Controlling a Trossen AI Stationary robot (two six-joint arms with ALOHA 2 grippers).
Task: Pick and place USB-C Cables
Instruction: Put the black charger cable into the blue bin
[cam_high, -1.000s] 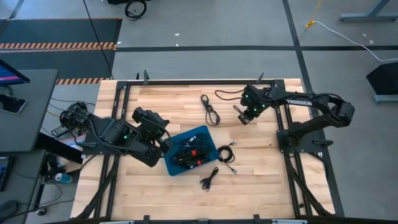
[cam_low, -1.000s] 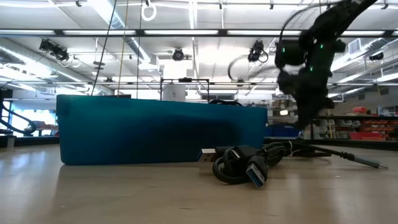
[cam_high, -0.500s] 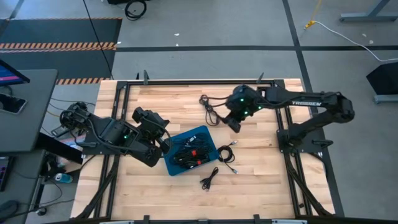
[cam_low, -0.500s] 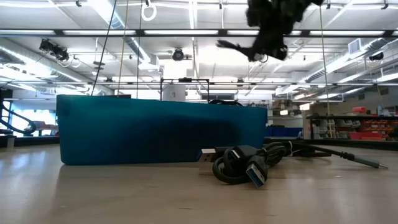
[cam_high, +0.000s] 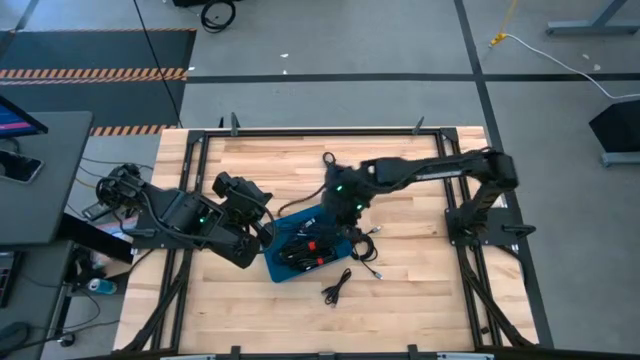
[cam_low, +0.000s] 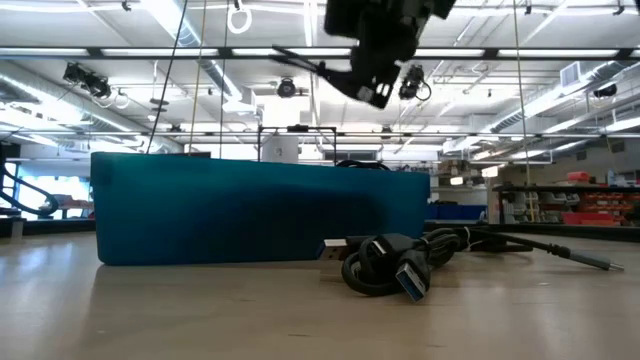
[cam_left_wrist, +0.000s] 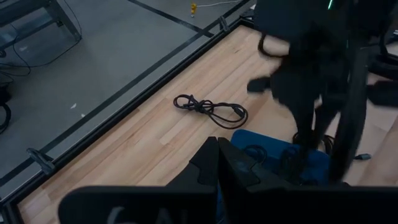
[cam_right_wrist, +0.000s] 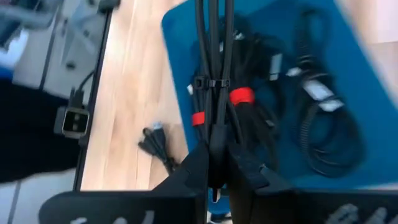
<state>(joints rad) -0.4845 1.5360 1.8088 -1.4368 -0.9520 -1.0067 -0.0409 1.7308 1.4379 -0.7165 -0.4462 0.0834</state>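
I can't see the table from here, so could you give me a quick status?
Right gripper shut on USB-C cable, above blue tray. Left gripper shut, waiting beside tray. Loose cables on table. Nothing in the way.

This is an industrial lab or workshop hall: a grey concrete floor (cam_high: 330, 40) marked with black lines and hazard-striped tape (cam_high: 95, 73), a high ceiling with strip lights (cam_low: 150, 70), storage shelving (cam_low: 590, 205) in the distance, and a wooden workbench (cam_high: 300, 160).
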